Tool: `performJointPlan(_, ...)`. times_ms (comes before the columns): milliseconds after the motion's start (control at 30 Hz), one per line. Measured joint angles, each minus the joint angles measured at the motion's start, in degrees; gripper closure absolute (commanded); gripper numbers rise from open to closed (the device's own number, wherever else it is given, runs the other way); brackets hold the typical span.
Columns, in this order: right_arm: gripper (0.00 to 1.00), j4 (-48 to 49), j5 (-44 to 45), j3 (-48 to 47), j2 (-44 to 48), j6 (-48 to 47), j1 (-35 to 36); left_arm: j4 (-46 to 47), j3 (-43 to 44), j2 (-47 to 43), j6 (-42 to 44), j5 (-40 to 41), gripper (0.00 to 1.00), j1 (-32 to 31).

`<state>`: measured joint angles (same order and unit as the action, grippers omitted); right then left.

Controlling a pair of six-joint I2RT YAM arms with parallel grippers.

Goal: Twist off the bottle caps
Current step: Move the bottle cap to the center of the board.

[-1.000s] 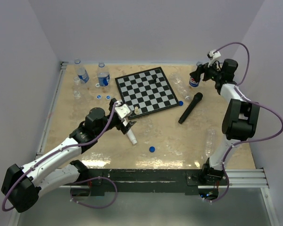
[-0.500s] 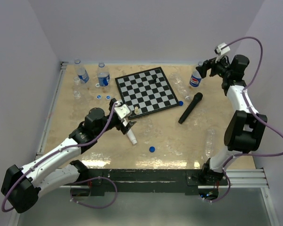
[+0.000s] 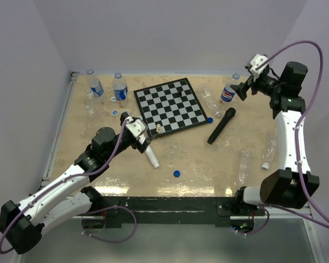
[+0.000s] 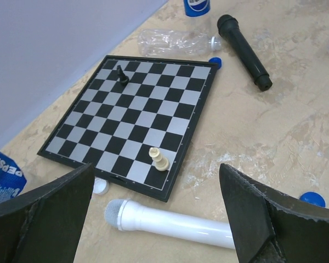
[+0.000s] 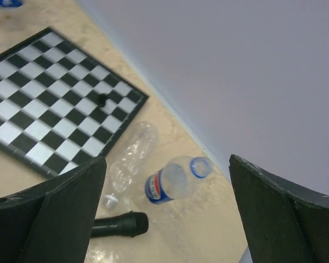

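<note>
Backed right gripper off the logo bottle, jaws wide, holding nothing; left gripper likewise, above white microphone. Clear, blue-necked, uncapped, upright at far right corner. Several loose blue caps; one black microphone.

Only actual word I can make out is "PEPSI", white letters on a blue label, upside down at the left edge of the left wrist view. The rest of that wrap is cut off.

The upright bottle near the back right corner has the round red-white-blue Pepsi globe on its blue band. The right wrist cam shows the same bottle with that globe, but no lettering is legible.

The corner bottle and the neighbour bottle at the back left both have blue labels, and the print is way too small to read.
</note>
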<state>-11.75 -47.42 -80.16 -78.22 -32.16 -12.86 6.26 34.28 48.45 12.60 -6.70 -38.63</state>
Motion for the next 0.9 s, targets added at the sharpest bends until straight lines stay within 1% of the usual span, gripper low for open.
performJointPlan(33, 0.1, -5.49, -2.75, -1.01, 0.15, -5.4, 0.57, -0.04, 0.0, -0.37, 0.0, 0.72, 0.0, 0.0)
performJointPlan(100, 0.19, -14.38, -4.83, -1.53, -0.55, -14.34, 3.08, -0.13, 0.0, -1.2, 0.0, 2.36, 0.0, 0.0)
performJointPlan(167, 0.19, -22.38, -4.9, 1.01, -1.92, -23.65, 9.75, -0.15, 0.0, -2.1, 0.0, 4.24, 0.0, 0.0)
performJointPlan(200, 0.19, -24.41, -4.9, 3.02, -2.47, -26.21, 13.16, -0.17, 0.0, -2.43, 0.02, 5.14, 0.0, 0.0)
performJointPlan(233, 0.19, -25.38, -4.31, 7.5, -2.91, -29.24, 18.75, -0.15, 0.0, -2.82, 0.04, 6.25, 0.0, 0.0)
performJointPlan(300, 0.21, -25.81, -2.82, 14.97, -2.91, -31.08, 27.91, -0.17, 0.0, -3.56, 0.09, 8.96, 0.0, 0.0)
performJointPlan(333, 0.23, -25.42, -1.55, 18.67, -2.73, -31.3, 32.81, -0.2, 0.0, -4.0, 0.17, 10.56, 0.0, 0.0)
performJointPlan(400, 0.32, -24.74, 1.29, 23.54, -2.6, -31.71, 41.83, -0.17, 0.0, -4.98, 0.5, 14.16, 0.0, 0.0)
performJointPlan(467, 0.37, -24.37, 3.28, 25.4, -2.73, -32.24, 47.84, -0.11, 0.0, -5.99, 0.68, 17.7, 0.0, 0.0)
performJointPlan(533, 0.4, -22.69, 5.31, 25.53, -3.19, -32.22, 51.08, 0.02, -0.04, -7.26, 1.14, 21.46, 0.0, 0.0)
performJointPlan(633, 0.4, -19.52, 8.33, 25.53, -4.94, -31.98, 54.73, 0.52, -0.46, -9.11, 1.95, 24.94, 0.0, 0.0)
performJointPlan(767, 0.36, -18.03, 10.97, 25.7, -9.29, -32.5, 58.75, 1.46, -1.57, -11.23, 2.6, 28.46, 0.0, 0.0)
performJointPlan(900, 0.36, -17.81, 13.05, 27.36, -10.23, -33.92, 61.09, 2.14, -2.21, -11.87, 3.13, 30.29, 0.0, 0.0)
